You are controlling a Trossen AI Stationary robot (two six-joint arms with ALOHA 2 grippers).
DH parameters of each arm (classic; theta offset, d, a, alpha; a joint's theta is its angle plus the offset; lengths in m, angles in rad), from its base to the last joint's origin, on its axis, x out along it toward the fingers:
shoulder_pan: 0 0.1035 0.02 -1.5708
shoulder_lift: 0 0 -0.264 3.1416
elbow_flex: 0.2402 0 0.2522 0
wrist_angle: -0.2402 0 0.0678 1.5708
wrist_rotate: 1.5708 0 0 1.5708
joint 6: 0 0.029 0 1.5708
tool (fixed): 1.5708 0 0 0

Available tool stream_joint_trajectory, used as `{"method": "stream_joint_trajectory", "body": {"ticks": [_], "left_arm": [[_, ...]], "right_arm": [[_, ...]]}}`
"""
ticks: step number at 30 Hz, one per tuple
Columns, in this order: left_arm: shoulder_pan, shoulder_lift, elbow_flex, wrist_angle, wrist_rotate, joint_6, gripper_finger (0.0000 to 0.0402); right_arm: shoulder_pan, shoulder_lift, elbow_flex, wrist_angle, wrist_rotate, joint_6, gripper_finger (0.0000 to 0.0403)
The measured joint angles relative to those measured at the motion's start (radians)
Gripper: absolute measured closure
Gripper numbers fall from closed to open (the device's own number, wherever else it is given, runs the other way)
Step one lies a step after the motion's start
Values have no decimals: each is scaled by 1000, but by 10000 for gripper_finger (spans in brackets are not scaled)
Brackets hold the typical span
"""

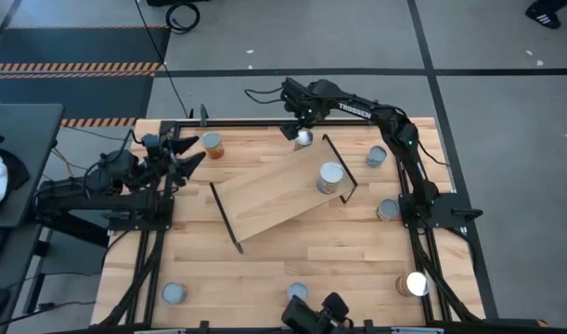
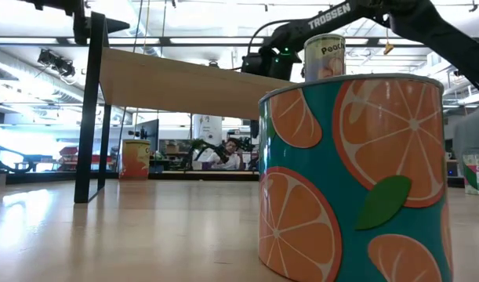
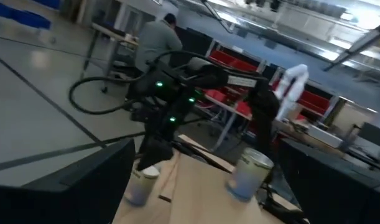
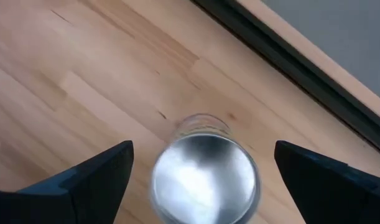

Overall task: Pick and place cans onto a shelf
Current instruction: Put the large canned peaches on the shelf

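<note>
Right wrist view shows the right gripper (image 4: 202, 180) with fingers wide, straddling a can (image 4: 205, 177) at frame centre on the desk (image 4: 65, 68); an off-centre descent could topple it.

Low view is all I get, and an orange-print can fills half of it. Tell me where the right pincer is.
Observer: The right pincer hangs over a can at the table edge farthest from your camera, just beyond the shelf.
Operator: Say whether it grips it.
Observer: Not yet. Its fingers stand open on either side of the silver top, clear of it.
Operator: Report the left arm.
Observer: The left pincer waits open at the table's left edge, near another can.
</note>
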Motion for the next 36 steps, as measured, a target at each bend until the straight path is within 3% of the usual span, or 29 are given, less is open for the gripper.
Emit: {"method": "stream_joint_trajectory", "body": {"ticks": [8,22,25,29,32,36], "left_arm": [[1,0,0,7,-85,124,2],[0,0,0,22,-95,285,2],[0,0,0,90,-165,370,2],[1,-2,0,158,-241,425,2],[1,-3,0,175,-242,431,2],[0,-2,0,176,-225,449,2]], "right_arm": [[12,-1,-21,5,47,-37,6],[19,0,-139,68,19,-8,11],[19,0,-153,79,24,20,30],[19,-2,-152,87,28,55,84],[19,-2,-123,42,46,68,92],[21,-3,23,-37,56,73,92]]}}
